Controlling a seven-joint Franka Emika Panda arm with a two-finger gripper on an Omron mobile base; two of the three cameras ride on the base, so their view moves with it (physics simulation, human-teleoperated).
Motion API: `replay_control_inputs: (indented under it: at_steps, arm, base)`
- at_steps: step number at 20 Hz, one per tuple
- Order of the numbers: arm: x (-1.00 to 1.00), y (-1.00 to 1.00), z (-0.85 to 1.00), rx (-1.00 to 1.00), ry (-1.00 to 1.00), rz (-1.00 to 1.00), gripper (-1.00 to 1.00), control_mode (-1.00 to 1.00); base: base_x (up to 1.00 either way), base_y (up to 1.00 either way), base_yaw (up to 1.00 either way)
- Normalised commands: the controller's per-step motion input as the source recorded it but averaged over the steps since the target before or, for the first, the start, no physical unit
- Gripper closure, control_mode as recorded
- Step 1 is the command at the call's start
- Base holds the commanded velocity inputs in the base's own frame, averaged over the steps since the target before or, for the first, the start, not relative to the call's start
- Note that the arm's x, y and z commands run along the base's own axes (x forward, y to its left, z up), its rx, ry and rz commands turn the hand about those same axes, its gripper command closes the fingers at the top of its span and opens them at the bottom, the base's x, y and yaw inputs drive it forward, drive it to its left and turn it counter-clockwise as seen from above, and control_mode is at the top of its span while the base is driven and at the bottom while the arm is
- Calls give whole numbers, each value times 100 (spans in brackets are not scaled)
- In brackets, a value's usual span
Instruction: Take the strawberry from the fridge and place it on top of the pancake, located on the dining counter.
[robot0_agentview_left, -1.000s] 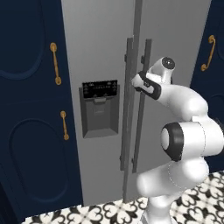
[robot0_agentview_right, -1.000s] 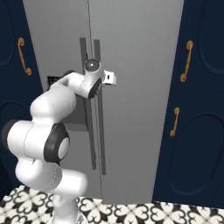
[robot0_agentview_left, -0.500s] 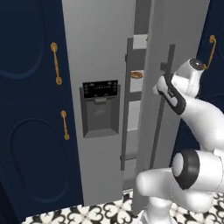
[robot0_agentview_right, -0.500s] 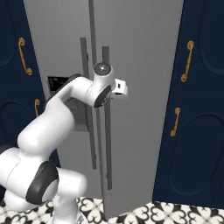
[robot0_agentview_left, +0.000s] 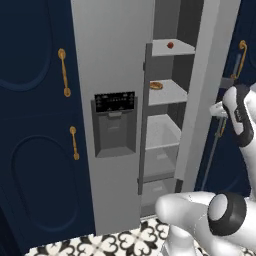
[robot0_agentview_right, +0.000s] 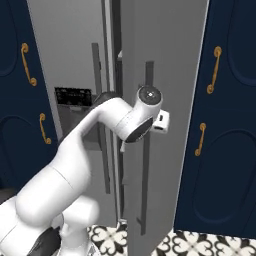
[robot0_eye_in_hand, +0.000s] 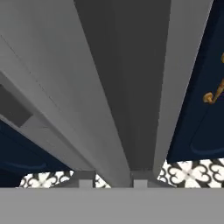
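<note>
The fridge (robot0_agentview_left: 110, 50) stands with its right door (robot0_agentview_right: 165, 60) swung partly open. On its top shelf sits the strawberry (robot0_agentview_left: 170, 45), tiny and red. My gripper (robot0_agentview_left: 218, 111) is at the open door's outer face, fingers apart at the door's vertical handle (robot0_agentview_right: 148, 80). In the hand view the dark handle bar (robot0_eye_in_hand: 127, 87) runs down to my right fingertip, not gripped. The right base view has the hand (robot0_agentview_right: 152, 127) pressed against that handle. The pancake and the dining counter are out of view.
A flat orange-brown food piece (robot0_agentview_left: 156, 85) lies on the second shelf, with pale shelves and drawers below it. Navy cabinets with brass handles (robot0_agentview_left: 64, 72) flank the fridge on both sides (robot0_agentview_right: 215, 70). The floor is patterned tile (robot0_agentview_left: 125, 240).
The right fridge door went from closed to partly open, pulled by my gripper on its handle. My arm swung to the right with it, and the shelves and the strawberry came into sight.
</note>
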Motion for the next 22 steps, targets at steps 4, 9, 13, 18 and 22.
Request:
replay_control_inputs:
  at_steps: [4,9,13,18,22]
  arm:
    - [-59,19,24,-10,5,0,-100,-100]
    - [-37,94,14,-42,21,0,-100,-100]
    - [51,94,0,-59,49,0,-100,-100]
    - [98,28,0,-54,28,5,-100,-100]
    - [92,-22,-1,-42,22,13,-100,-100]
  base:
    - [0,0,0]
    - [0,0,0]
    - [0,0,0]
    - [0,0,0]
    - [0,0,0]
